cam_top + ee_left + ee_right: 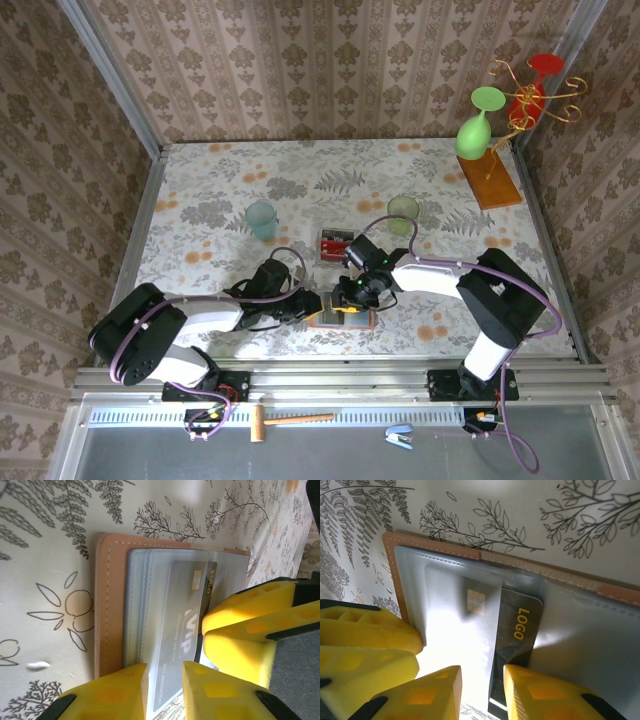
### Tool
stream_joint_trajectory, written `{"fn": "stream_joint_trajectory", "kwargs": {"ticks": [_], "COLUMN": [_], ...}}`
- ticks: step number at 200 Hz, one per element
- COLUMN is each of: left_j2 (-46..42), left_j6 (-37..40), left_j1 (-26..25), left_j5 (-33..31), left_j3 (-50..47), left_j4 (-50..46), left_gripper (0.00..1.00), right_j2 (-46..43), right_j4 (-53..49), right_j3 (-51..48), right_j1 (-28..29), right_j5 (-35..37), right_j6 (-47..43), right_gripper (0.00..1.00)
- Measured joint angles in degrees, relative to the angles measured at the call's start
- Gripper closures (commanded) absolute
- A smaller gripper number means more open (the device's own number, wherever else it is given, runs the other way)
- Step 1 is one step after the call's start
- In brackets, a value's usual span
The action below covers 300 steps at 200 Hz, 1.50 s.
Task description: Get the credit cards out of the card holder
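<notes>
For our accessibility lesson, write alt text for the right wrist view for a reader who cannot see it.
A dark card marked LOGO sticks partly out of a clear pocket in an open tan card holder on a leaf-printed tablecloth. The right pincer has its yellow fingers apart at the card's near end.

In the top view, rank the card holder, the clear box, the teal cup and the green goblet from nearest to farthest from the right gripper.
From the right gripper:
1. card holder, right under its fingers, toward the near edge.
2. clear box, a little farther back on the table.
3. teal cup, back and to the left.
4. green goblet, far right back corner.
</notes>
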Motion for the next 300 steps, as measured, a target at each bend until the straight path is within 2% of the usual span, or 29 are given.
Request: {"fn": "stream_joint_trajectory", "kwargs": {"ticks": [220, 300], "left_j2": [2.71, 1.42], "left_j6": [-0.02, 1.09], "left_j1": [0.0, 0.07], "left_j5": [0.72, 0.92], "left_j3": [-0.37, 2.8], "left_j4": [4.0, -1.9], "left_gripper": [0.75, 0.75], "right_j2": [-0.35, -4.79], "right_j4": [-6.4, -8.02], "right_j3": [2.49, 2.73], "right_j1": [0.0, -0.02], "right_j5": [3.39, 3.85], "right_j6": [-3.43, -3.58], "right_gripper": [0.71, 0.71]}}
